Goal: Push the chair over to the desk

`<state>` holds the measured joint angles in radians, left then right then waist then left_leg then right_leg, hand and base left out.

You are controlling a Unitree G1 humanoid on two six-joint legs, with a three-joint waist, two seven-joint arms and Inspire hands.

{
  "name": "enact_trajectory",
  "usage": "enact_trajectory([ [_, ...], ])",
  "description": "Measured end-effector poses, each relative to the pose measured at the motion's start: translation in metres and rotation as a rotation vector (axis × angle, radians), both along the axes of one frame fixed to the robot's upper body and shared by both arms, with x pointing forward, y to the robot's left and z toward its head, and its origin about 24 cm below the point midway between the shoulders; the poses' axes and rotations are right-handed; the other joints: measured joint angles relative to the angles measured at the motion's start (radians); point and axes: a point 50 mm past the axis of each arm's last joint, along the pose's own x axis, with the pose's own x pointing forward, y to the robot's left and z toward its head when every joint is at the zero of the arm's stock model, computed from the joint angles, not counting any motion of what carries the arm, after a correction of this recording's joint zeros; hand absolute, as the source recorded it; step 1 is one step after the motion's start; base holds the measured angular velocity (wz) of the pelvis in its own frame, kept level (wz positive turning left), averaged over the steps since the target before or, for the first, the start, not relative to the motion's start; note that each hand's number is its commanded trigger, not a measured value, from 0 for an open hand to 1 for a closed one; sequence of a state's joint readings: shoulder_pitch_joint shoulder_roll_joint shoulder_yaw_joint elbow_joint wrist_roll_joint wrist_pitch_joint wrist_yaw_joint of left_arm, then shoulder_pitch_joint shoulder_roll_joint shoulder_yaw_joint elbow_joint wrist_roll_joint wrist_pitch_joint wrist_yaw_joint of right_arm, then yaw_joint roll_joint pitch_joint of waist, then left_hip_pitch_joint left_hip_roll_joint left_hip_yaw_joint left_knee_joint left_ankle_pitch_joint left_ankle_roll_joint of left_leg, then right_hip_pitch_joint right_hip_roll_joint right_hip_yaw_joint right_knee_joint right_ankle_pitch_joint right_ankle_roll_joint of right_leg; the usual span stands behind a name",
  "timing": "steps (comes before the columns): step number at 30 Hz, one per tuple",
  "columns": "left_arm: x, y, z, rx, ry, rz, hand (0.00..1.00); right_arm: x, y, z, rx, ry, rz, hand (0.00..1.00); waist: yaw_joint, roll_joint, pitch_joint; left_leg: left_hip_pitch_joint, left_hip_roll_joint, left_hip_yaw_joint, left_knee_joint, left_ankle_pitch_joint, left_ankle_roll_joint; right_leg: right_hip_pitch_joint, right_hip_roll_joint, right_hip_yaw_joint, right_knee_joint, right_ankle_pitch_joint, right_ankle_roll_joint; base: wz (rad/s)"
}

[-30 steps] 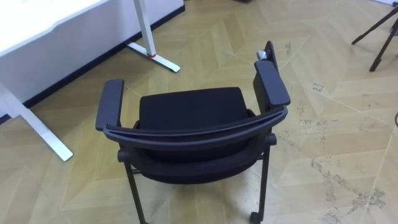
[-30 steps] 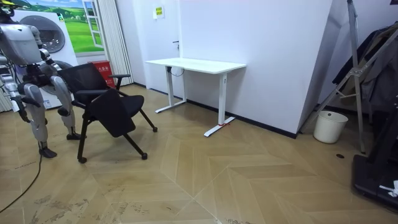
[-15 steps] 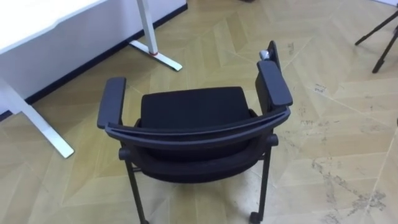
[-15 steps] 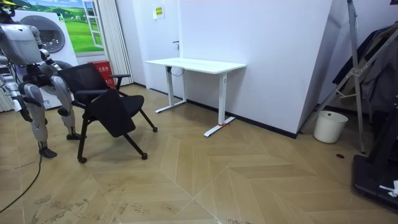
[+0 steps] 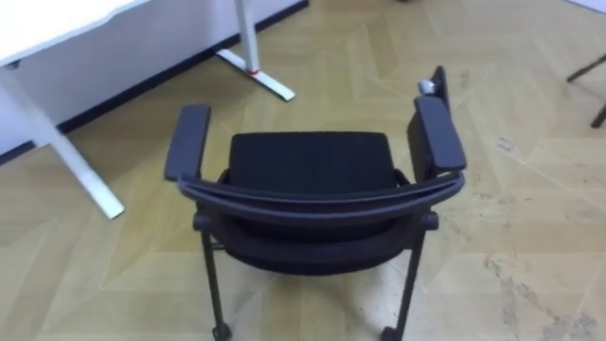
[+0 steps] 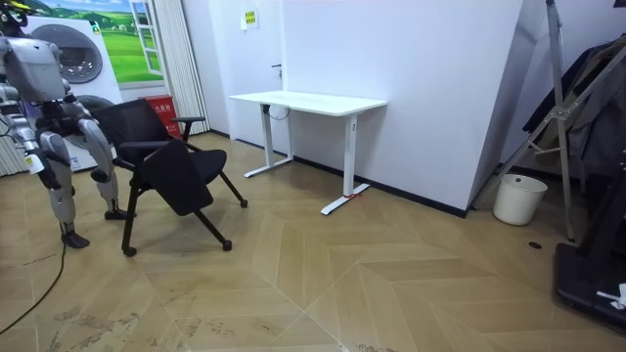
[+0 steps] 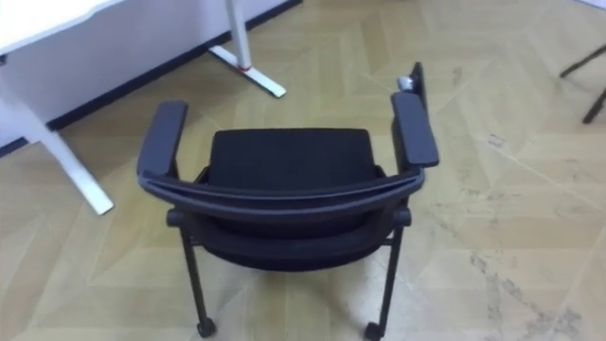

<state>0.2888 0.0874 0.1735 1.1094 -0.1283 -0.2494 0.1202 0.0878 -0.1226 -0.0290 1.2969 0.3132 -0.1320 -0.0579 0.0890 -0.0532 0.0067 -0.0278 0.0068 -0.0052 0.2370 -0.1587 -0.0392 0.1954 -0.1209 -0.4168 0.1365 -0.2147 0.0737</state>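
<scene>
The chair (image 5: 308,170) stands on its wheels on the wood floor (image 5: 530,189), near the desk (image 5: 66,156) but not tucked under it. Its backrest faces the robot, likely so a shove on the top rail rolls it forward. Behind the chair the robot's right hand (image 6: 41,164) hangs clear of it, too small to tell whether open or closed

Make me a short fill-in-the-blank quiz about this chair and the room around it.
The chair has a seat whose colour is ___. The desk ahead of it stands on legs whose colour is ___. In the room view the robot stands ___ the chair's backrest.
Missing words: black; white; behind.
</scene>
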Motion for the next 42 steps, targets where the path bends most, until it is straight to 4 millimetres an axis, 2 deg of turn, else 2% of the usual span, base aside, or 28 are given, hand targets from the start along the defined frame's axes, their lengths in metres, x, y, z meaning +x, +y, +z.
enact_trajectory([
  [2,-0.004,0.002,0.001,0.008,-0.003,0.017,0.0,0.004,0.0,0.0,0.002,-0.008,0.016,0.0,0.018,-0.008,0.0002,-0.009,-0.002,-0.011,0.004,0.003,0.002,0.0,0.001,-0.013,0.0,0.0,0.001,0.23],
  [5,-0.005,0.006,0.009,0.034,-0.052,0.008,0.0,0.017,-0.002,0.003,-0.004,-0.038,0.029,0.0,0.036,-0.008,0.0001,-0.036,-0.005,-0.038,0.029,0.003,0.002,-0.004,0.005,-0.029,0.0,0.0,0.001,0.25],
  [8,0.006,0.012,0.019,0.071,-0.133,-0.014,0.0,0.029,-0.001,0.005,-0.001,-0.073,0.045,0.0,0.053,-0.011,0.0016,-0.065,-0.006,-0.063,0.046,0.004,0.0,-0.008,0.016,-0.023,-0.002,-0.001,0.0,0.26],
  [12,0.024,0.01,0.03,0.093,-0.241,-0.058,0.0,0.041,-0.002,0.007,-0.009,-0.118,0.049,0.0,0.058,-0.011,0.0022,-0.091,-0.011,-0.089,0.072,0.004,0.0,-0.007,0.022,-0.039,-0.002,-0.004,-0.005,0.2],
  [15,0.033,0.007,0.038,0.105,-0.299,-0.111,0.0,0.041,0.0,0.007,-0.008,-0.119,0.077,0.0,0.064,-0.009,0.0019,-0.107,-0.021,-0.115,0.085,0.004,0.0,-0.009,0.023,-0.055,-0.002,-0.006,-0.005,0.2],
  [19,0.044,0.005,0.054,0.167,-0.385,-0.178,0.0,0.042,0.0,0.008,-0.015,-0.134,0.084,0.0,0.087,-0.009,0.0012,-0.108,-0.024,-0.121,0.09,0.004,0.0,-0.008,0.023,-0.057,-0.002,-0.01,-0.005,0.06],
  [24,0.053,0.005,0.065,0.278,-0.446,-0.176,0.0,0.044,-0.004,0.01,-0.064,-0.158,0.08,0.0,0.088,0.003,-0.0011,-0.108,-0.029,-0.13,0.091,0.004,0.0,-0.004,0.022,-0.055,-0.002,-0.01,-0.005,0.06],
  [30,0.053,0.013,0.071,0.403,-0.473,-0.07,0.0,0.036,-0.013,0.011,-0.085,-0.143,0.053,0.0,0.091,0.025,0.0004,-0.105,-0.03,-0.133,0.088,0.004,0.0,-0.001,0.021,-0.059,-0.002,-0.01,-0.005,0.01],
  [38,0.057,0.025,0.084,0.571,-0.517,0.08,0.0,0.026,-0.015,0.01,-0.09,-0.117,0.018,0.0,0.103,0.029,0.002,-0.106,-0.037,-0.138,0.088,0.004,0.0,0.001,0.017,-0.065,-0.003,-0.013,-0.001,0.02],
  [42,0.065,0.036,0.1,0.674,-0.581,0.177,0.0,0.023,-0.017,0.01,-0.093,-0.124,-0.026,0.0,0.104,0.036,0.0022,-0.103,-0.036,-0.137,0.086,0.004,0.0,0.0,0.017,-0.054,-0.002,-0.013,-0.001,-0.01],
])
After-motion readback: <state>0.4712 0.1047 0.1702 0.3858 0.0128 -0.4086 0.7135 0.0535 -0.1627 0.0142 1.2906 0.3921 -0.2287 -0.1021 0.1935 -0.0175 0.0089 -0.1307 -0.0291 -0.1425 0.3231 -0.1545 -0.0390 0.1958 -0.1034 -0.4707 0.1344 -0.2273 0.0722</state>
